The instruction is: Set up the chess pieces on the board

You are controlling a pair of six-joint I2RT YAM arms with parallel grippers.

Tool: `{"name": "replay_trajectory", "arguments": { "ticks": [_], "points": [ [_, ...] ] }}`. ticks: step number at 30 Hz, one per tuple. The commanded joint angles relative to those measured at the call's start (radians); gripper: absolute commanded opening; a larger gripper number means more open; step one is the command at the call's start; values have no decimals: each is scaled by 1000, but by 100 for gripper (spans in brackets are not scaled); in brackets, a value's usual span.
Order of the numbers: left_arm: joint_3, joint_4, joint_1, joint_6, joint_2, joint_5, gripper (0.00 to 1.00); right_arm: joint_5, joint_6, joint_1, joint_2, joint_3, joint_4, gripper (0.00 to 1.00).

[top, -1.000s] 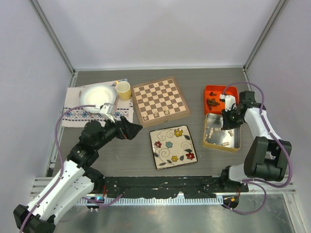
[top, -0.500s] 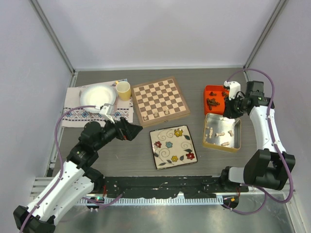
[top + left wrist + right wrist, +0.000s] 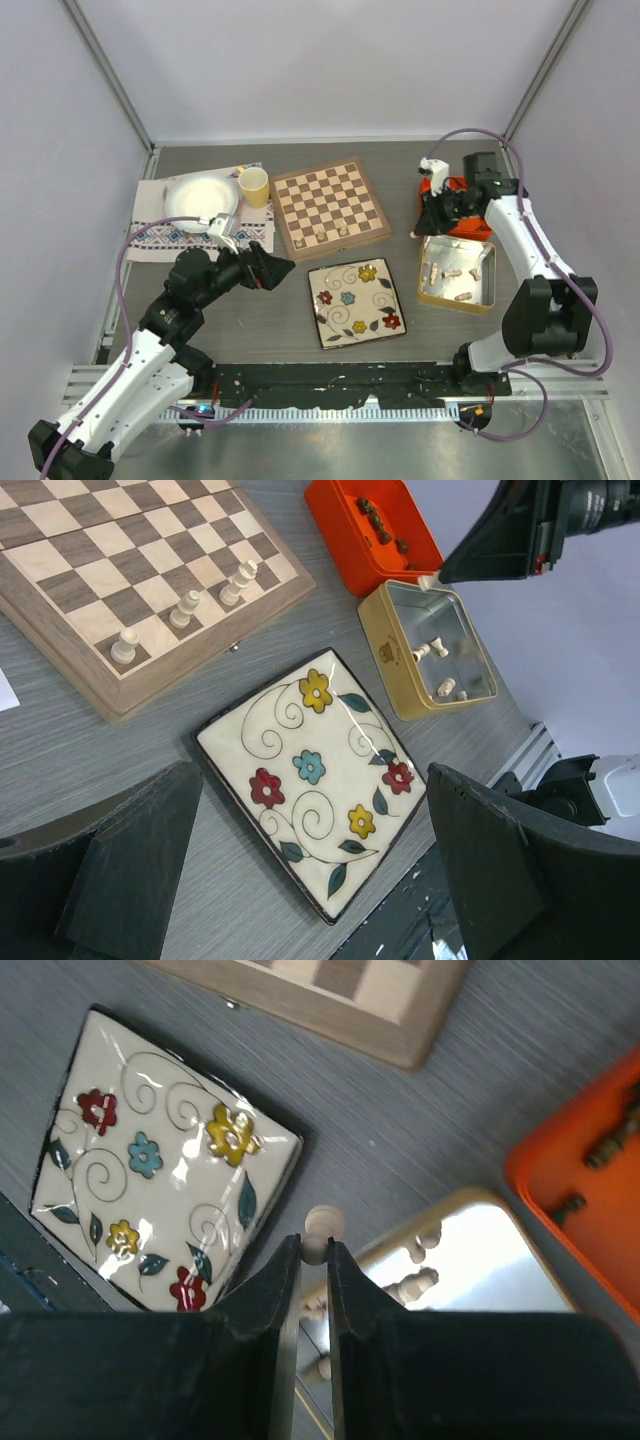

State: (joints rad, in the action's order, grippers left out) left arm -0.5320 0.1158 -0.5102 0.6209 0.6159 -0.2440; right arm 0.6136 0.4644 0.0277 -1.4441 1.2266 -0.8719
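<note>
As seen from above, nearest the arm bases, the left gripper (image 3: 268, 268) hangs with jaws wide apart, holding nothing, beside a floral plate (image 3: 356, 302). Beyond it, the board (image 3: 330, 195) carries only three pale chess pieces (image 3: 183, 608) in its near rows. To the right, a gold tin (image 3: 381, 640) holds more pale pieces, and an orange tin (image 3: 338, 525) behind it holds the dark ones. The right gripper (image 3: 314, 1250), above the tins, is clamped on one pale piece (image 3: 321, 1228). The setup looks barely begun.

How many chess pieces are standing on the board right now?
3, all pale, along the board's edge nearest the floral plate: end piece, middle piece, third piece. None look hidden.
</note>
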Motion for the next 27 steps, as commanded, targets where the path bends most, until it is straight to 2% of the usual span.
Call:
{"name": "replay_trajectory", "arguments": {
  "ticks": [1, 7, 13, 19, 27],
  "points": [
    [-2, -30, 4, -9, -8, -5, 99, -44, -40, -158, -91, 153, 59, 8],
    [6, 10, 4, -13, -41, 28, 100, -153, -70, -273, -356, 417, 39, 9],
    [9, 59, 4, -24, -87, 58, 100, -221, -89, -304, -585, 652, -52, 9],
    [7, 73, 4, -38, -90, 69, 99, -256, -86, -311, -676, 755, -101, 10],
    [1, 59, 4, -44, -71, 66, 100, -287, -79, -333, -736, 784, -121, 11]
  ]
}}
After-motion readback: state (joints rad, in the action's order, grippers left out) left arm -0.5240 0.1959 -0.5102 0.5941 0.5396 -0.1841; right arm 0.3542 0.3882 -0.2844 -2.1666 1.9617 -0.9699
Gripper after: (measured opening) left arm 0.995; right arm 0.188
